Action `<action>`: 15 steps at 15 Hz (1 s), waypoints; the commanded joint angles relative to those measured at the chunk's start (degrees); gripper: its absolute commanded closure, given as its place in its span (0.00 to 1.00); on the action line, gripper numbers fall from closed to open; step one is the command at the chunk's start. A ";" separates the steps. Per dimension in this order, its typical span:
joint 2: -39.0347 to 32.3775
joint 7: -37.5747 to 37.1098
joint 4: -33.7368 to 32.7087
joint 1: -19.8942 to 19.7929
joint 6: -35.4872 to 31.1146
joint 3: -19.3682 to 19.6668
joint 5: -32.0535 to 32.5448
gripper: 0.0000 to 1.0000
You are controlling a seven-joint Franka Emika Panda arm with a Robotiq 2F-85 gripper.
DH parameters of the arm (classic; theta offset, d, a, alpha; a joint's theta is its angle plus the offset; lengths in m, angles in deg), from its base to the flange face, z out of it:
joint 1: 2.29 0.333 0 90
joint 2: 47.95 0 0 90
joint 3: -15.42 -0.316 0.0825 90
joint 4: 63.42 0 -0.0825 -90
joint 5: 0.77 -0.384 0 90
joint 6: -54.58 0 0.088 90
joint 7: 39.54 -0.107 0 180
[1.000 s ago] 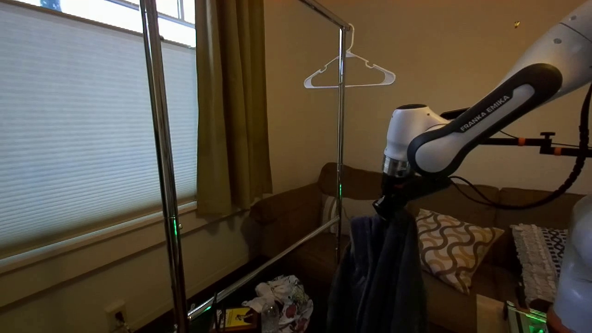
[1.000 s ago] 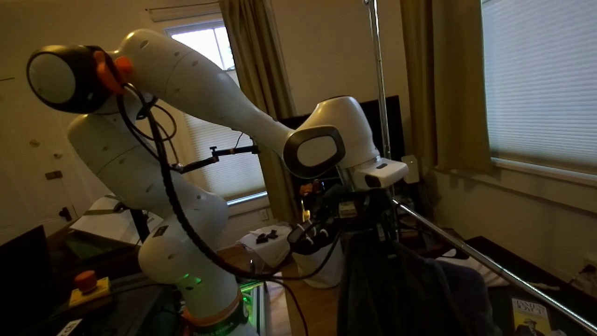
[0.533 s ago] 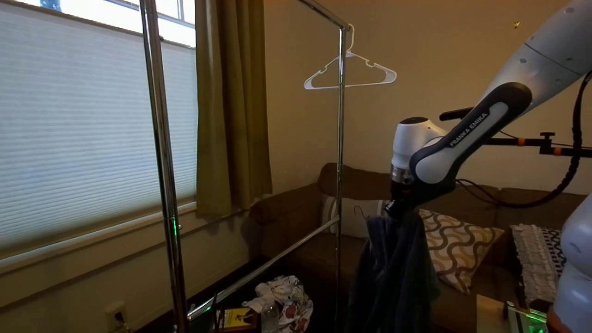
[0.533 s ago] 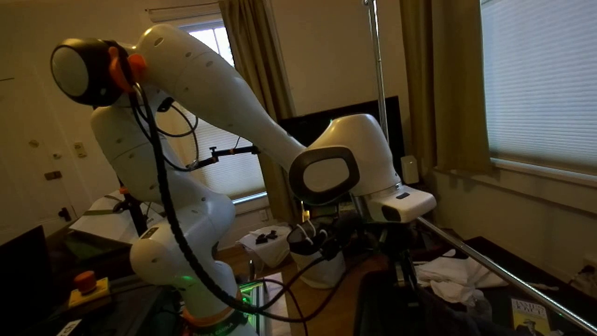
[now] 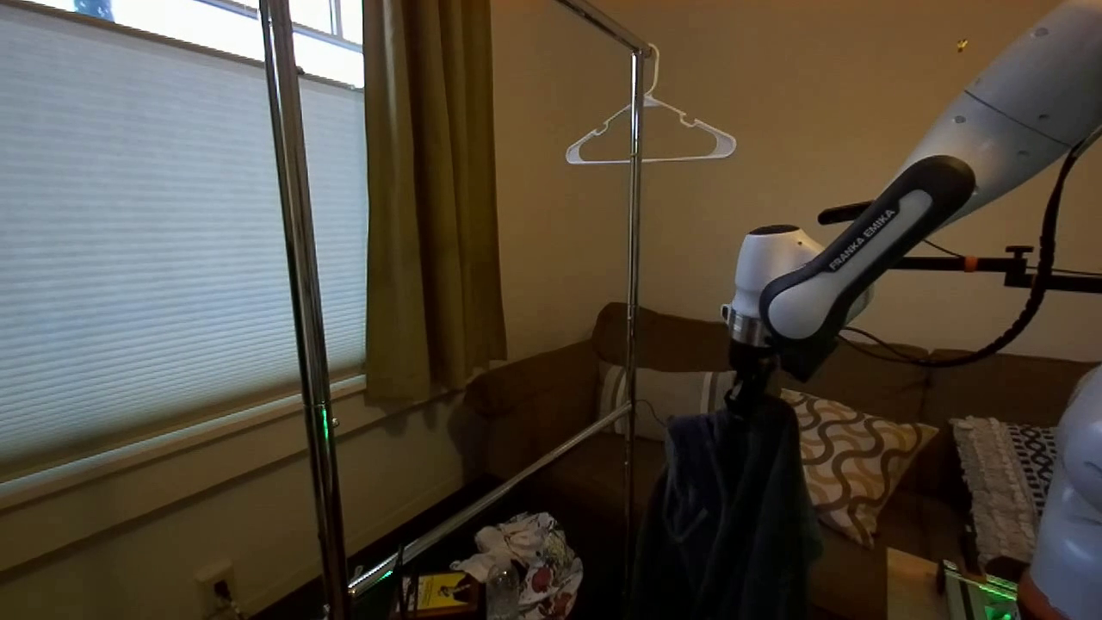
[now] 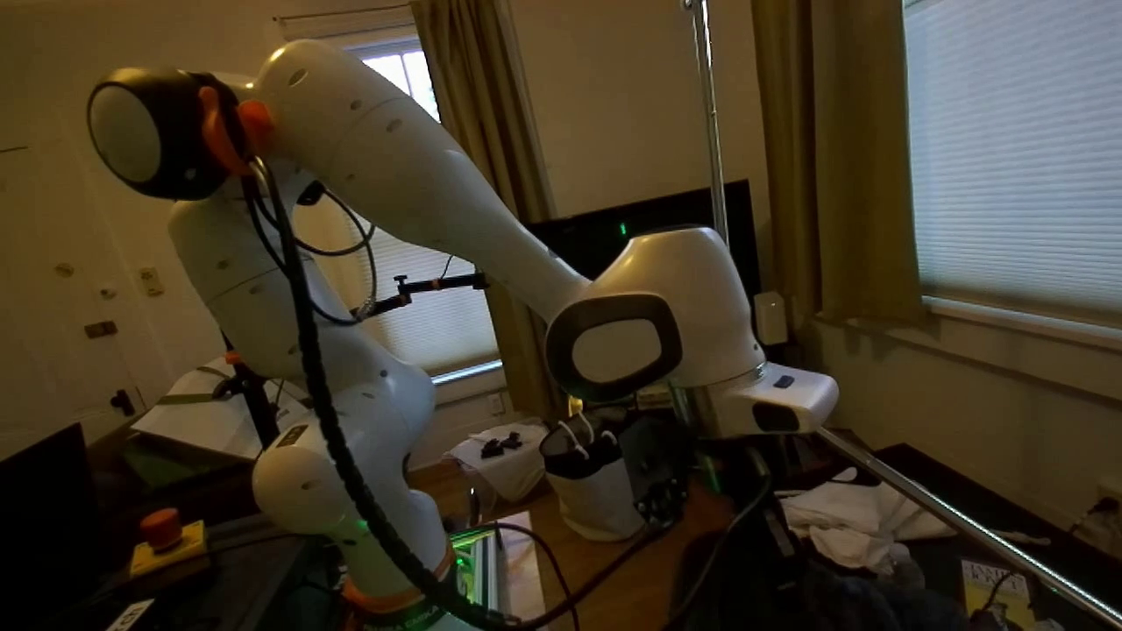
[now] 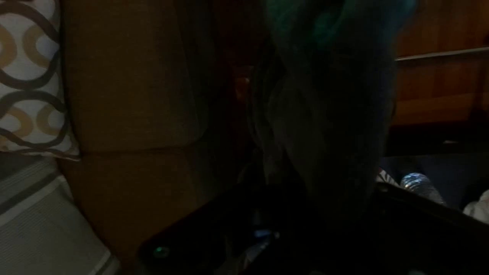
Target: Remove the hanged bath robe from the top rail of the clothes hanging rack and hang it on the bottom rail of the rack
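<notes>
The dark blue bath robe (image 5: 732,517) hangs in folds below my gripper (image 5: 747,400), which is shut on its top. A thin curved hanger hook (image 5: 652,412) sticks out from the robe's upper left, pointing toward the rack. The robe also shows, dark, in an exterior view (image 6: 868,605) and fills the middle of the wrist view (image 7: 324,114); the fingertips are too dark there to make out. The rack's bottom rail (image 5: 508,491) is bare and to the left of the robe; it also shows in an exterior view (image 6: 955,517). The top rail (image 5: 603,21) is above.
A white hanger (image 5: 727,142) hangs at the end of the top rail. Chrome rack posts (image 5: 297,258) stand upright. A brown sofa (image 5: 534,387) with a patterned pillow (image 5: 844,465) is behind. Below the bottom rail are a yellow book (image 5: 443,591), a bottle and floral cloth (image 5: 538,560).
The gripper has moved away from the rack and lower, and turned to point more straight down. The robe moved with it and swung, and its hanger hook came into view.
</notes>
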 commanded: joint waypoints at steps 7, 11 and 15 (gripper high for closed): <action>-3.51 1.64 -3.27 -2.35 -5.80 2.37 -1.31 0.99; -7.58 4.05 -5.93 -0.40 -8.29 2.57 -3.96 0.99; -10.50 4.97 -8.78 0.74 -9.20 2.51 -6.98 0.99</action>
